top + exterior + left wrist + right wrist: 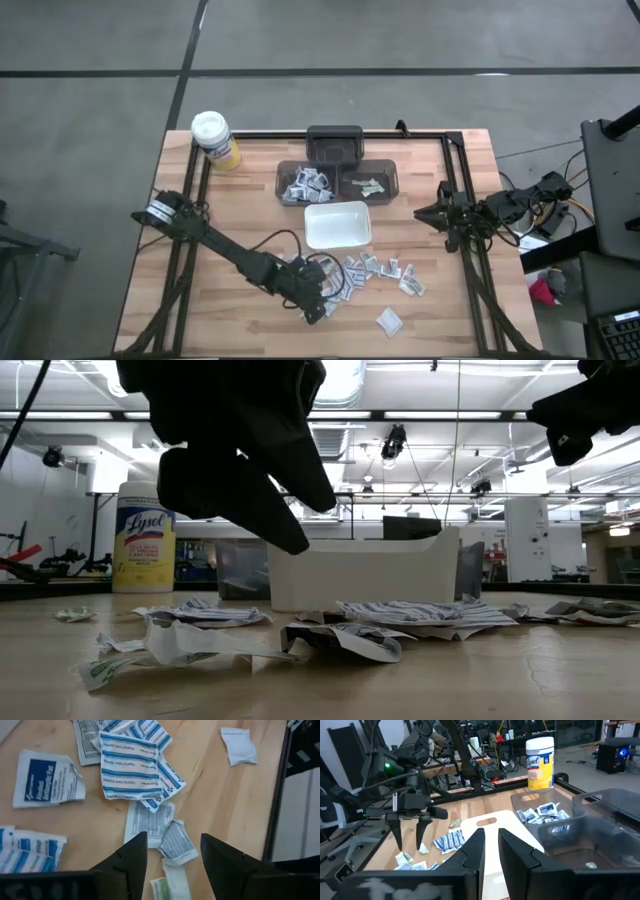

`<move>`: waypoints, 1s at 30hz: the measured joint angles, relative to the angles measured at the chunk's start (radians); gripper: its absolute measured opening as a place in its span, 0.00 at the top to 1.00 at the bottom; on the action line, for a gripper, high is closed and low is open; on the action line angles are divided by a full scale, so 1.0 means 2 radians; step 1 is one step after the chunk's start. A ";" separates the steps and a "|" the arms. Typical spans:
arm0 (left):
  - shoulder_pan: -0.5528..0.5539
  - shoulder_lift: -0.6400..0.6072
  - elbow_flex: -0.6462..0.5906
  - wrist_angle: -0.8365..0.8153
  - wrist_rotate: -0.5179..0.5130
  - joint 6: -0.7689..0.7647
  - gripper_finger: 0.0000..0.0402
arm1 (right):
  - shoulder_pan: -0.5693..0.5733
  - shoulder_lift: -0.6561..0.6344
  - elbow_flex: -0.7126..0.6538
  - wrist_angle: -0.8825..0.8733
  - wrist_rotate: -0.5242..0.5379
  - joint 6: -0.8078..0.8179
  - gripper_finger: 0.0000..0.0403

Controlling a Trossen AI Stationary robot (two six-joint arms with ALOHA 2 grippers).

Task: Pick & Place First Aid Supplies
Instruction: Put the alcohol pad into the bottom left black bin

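- My left fingers (172,857), apart, hover above loose packets (175,841) on the near tabletop (215,790).
- Judged light, thin, crinkly, slippery: pinch one raised edge.
- My right fingers (490,845) wait nearly together, far right.

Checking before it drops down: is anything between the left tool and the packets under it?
Nothing visible. The left tool hangs open right above a small crumpled packet on the wooden table, fingers either side, with only more loose packets around it.
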 joint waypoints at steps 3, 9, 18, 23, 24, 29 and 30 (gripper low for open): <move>0.000 0.004 0.001 -0.004 0.000 0.018 0.56 | 0.000 0.000 0.000 0.000 0.000 0.000 0.87; 0.012 0.005 0.001 -0.055 -0.002 -0.011 0.56 | 0.000 0.000 0.000 0.000 0.000 0.007 0.87; 0.025 0.004 0.001 -0.057 0.000 -0.088 0.56 | 0.000 0.000 0.000 0.000 0.000 0.008 0.87; 0.025 0.004 0.001 -0.057 -0.001 -0.100 0.56 | 0.000 0.000 0.000 0.000 0.000 0.008 0.87; 0.025 0.004 0.001 -0.057 -0.001 -0.100 0.56 | 0.000 0.000 0.000 0.000 0.000 0.008 0.87; 0.025 0.006 0.020 -0.076 0.000 -0.088 0.57 | 0.000 0.000 0.000 0.000 0.000 0.008 0.87; 0.025 0.006 0.032 -0.089 0.000 -0.083 0.57 | 0.000 0.000 0.000 0.000 0.000 0.008 0.87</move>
